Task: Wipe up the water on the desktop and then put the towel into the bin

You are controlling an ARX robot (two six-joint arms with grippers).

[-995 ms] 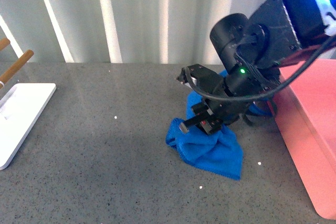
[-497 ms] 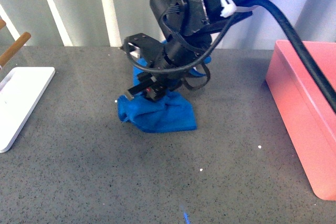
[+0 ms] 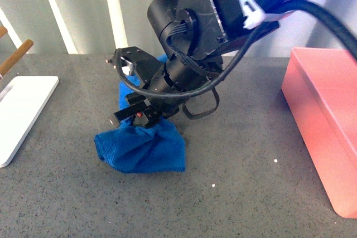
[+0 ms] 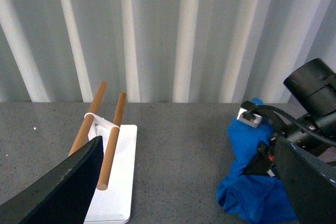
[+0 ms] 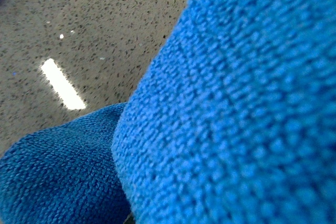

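Fingers: the right gripper (image 3: 124,90) is squeezing the top of the towel (image 3: 142,149); the left gripper (image 4: 186,142) has its fingers wide apart and holds nothing.
Desktop (image 3: 251,193): grey; the towel's bunched bottom lies on it.
Bin (image 3: 323,121): pink, on the right, well apart from the towel; part of its inside can be seen.
Tray (image 3: 22,110): white, on the left; two brown sticks (image 4: 112,145) lean up from it.
Towel: blue, between the tray and the bin.

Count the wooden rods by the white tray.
2. The outer rod and inner rod slant side by side over the white tray, far left on the desktop. No others seem hidden.
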